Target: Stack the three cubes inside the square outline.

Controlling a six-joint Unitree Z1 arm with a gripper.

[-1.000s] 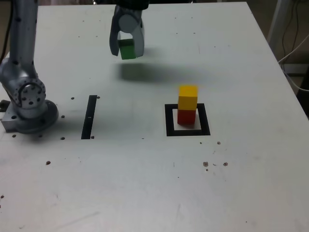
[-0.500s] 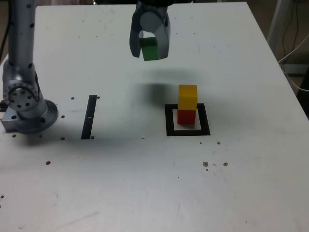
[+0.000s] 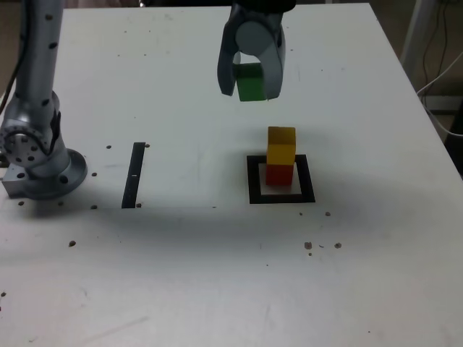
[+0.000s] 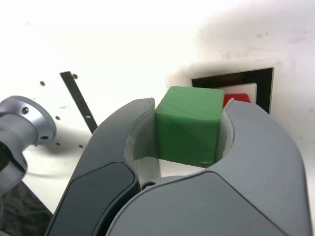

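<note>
Green cube [image 3: 250,82] clamped between the fingers [image 3: 250,81] by opposite sides; underside thus left free for setting down. It is carried above the table [image 3: 181,282], left of and beyond the stack. Yellow cube [image 3: 281,145] is seated on red cube [image 3: 279,175], inside the square outline [image 3: 307,178], presumably as its base.

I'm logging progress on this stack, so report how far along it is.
Done: the red cube sits inside the square outline, with the yellow cube on top. In hand: the green cube, gripped between the gripper's fingers above the table. Left: bringing it over the yellow cube, lowering it and letting go.
</note>
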